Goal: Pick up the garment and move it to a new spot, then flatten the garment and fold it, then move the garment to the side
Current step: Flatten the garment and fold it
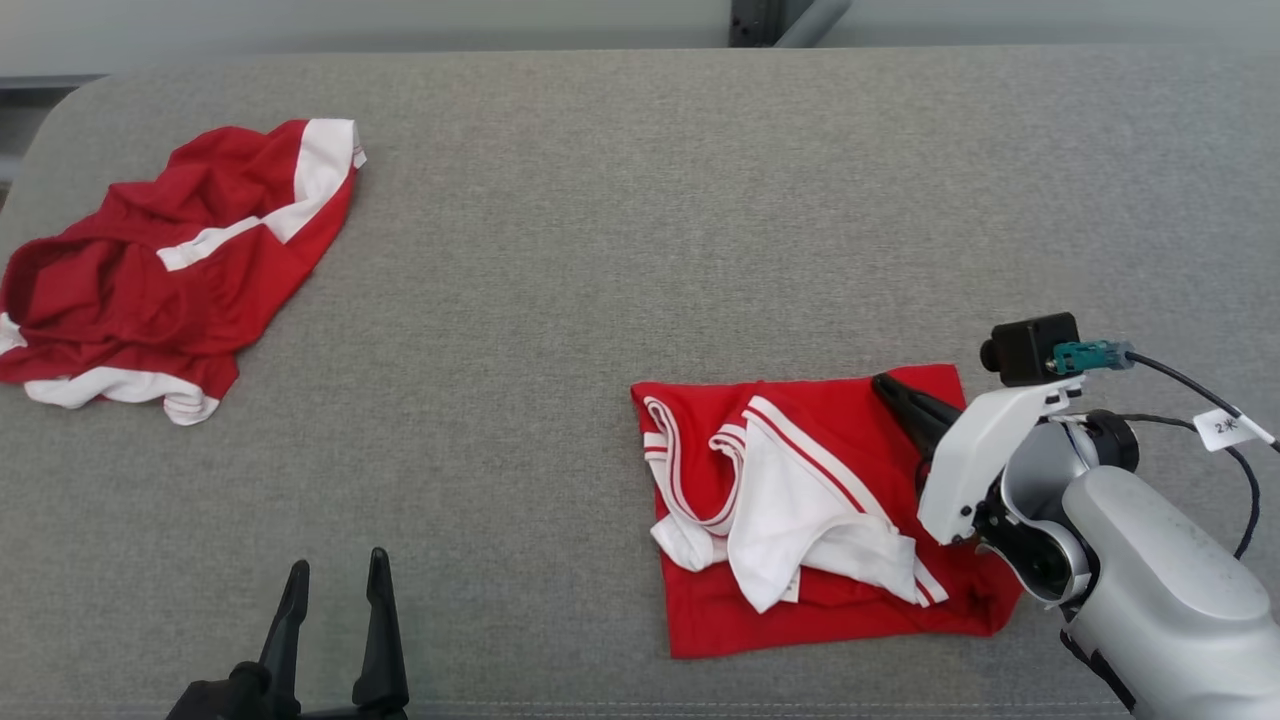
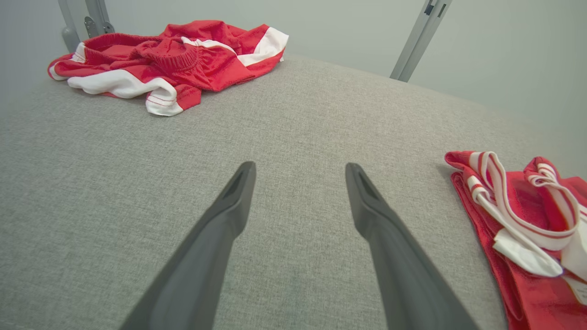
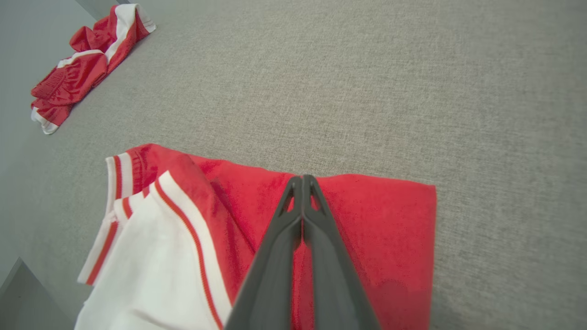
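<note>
The grey woven tabletop (image 1: 600,250) runs back to a pale wall, with a metal strut showing beyond its far edge. On it, the right gripper (image 1: 882,383) has its two dark fingers pressed together tip to tip, lying low over the far edge of the garment (image 1: 820,600). The right wrist view shows those closed tips (image 3: 302,178) right at the red hem, but I cannot tell whether any cloth is caught between them or they merely rest on it. The garment (image 3: 380,220) is at the near right of the table, gathered into a rough red rectangle with a white striped panel and collar band bunched on top. It reads as already folded, so the step in hand is probably moving it to the side. That calls for a sure hold on all layers at this edge, or a flat sliding push, so the loose white part does not drag open. The left gripper (image 1: 338,565) waits spread wide and empty at the near left. A second crumpled red garment (image 1: 200,260) lies well apart at the far left.
</note>
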Robot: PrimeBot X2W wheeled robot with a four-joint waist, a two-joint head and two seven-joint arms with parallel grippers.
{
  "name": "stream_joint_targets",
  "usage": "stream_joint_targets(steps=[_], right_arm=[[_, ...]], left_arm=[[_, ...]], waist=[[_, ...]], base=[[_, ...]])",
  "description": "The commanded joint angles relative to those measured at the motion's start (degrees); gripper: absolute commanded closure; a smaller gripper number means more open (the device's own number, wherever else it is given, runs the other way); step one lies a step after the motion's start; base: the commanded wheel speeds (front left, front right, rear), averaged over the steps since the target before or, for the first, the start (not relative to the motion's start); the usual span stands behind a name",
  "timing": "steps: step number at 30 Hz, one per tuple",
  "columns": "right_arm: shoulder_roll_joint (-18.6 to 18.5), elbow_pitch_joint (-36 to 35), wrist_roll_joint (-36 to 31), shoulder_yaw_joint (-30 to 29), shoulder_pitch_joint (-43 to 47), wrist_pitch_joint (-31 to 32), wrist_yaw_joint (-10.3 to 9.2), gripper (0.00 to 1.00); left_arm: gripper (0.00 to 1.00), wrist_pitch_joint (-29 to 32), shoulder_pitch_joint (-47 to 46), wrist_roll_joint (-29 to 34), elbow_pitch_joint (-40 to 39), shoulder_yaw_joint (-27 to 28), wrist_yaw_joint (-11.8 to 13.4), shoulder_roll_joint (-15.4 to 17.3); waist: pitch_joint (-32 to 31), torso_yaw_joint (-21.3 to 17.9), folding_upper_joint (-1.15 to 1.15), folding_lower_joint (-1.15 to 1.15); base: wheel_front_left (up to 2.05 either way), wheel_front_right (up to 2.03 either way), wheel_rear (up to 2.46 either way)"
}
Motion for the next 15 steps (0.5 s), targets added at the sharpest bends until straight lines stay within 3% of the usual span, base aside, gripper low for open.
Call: stream_joint_targets(steps=[1, 15], right_arm=[[-0.4, 0.9, 1.5, 1.6, -1.4, 0.5, 0.00, 1.00], [-6.1, 1.5, 12.0, 11.8, -2.4, 1.0, 0.00, 1.00]], left_arm=[[0.00, -0.2, -0.9, -0.7, 0.2, -0.2, 0.3, 0.1], [0.00, -0.2, 0.5, -1.5, 0.2, -0.2, 1.2, 0.1]], waist=[[1.4, 2.5, 0.00, 0.00], [-0.3, 4.0, 0.00, 0.00]], base=[[0.00, 0.00, 0.00], [0.00, 0.00, 0.00]])
